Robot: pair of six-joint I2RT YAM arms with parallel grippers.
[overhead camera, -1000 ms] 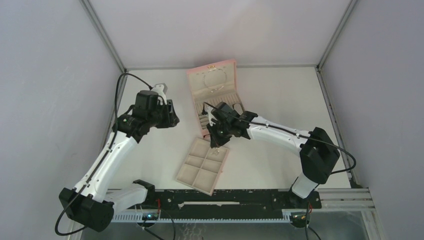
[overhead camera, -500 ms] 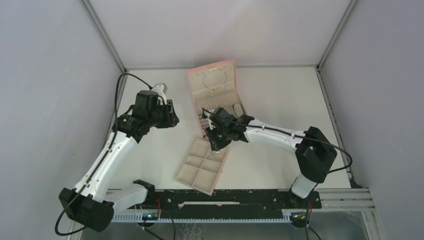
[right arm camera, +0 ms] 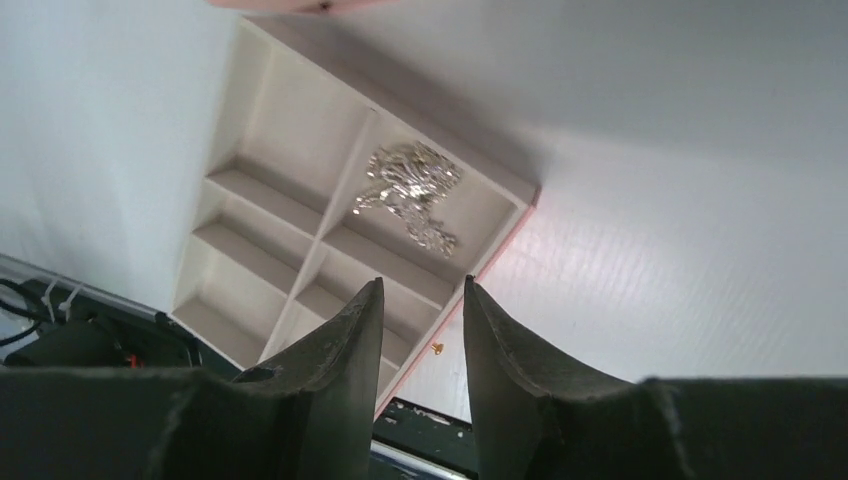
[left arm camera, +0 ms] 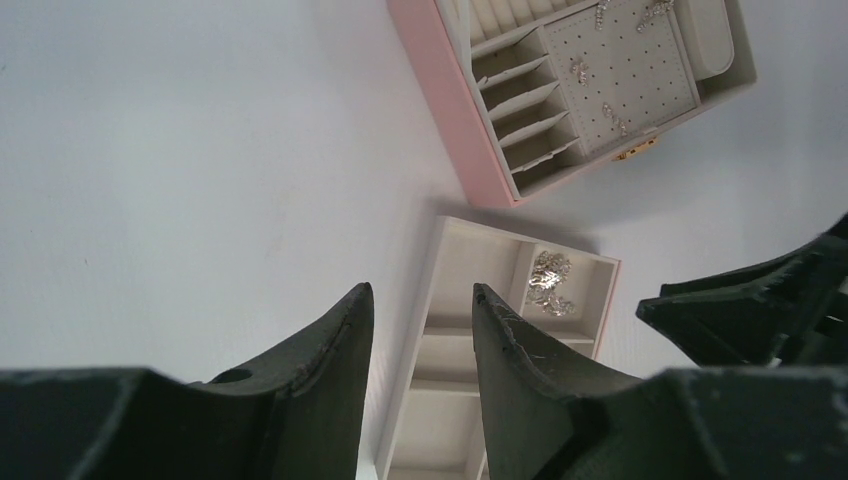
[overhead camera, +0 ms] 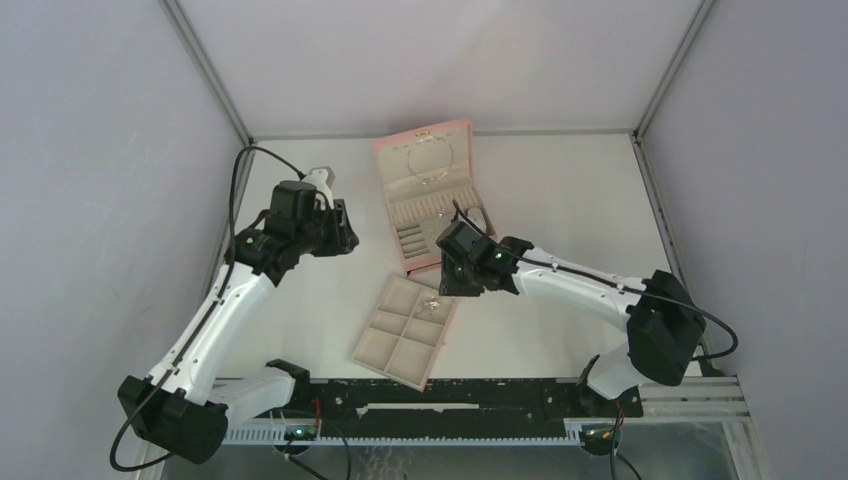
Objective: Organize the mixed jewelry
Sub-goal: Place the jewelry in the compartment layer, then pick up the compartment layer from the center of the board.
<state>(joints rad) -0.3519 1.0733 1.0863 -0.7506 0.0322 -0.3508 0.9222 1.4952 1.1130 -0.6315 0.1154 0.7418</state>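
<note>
A tangled silver cluster of the mixed jewelry lies in the far right compartment of the beige tray. My right gripper hangs open and empty just above the tray's right edge. A tiny gold knob is fixed to the middle of that edge. Small silver earrings sit on the dotted pad inside the open pink box. My left gripper is open and empty, held above the table left of the box.
The pink box stands open behind the tray with its lid leaning back, a thin chain hanging in the lid. White walls close in the left, back and right. The black arm rail runs along the near edge.
My right gripper has opened, leaving the silver cluster in the tray compartment, and has drawn back to the right. The left arm has not moved.
</note>
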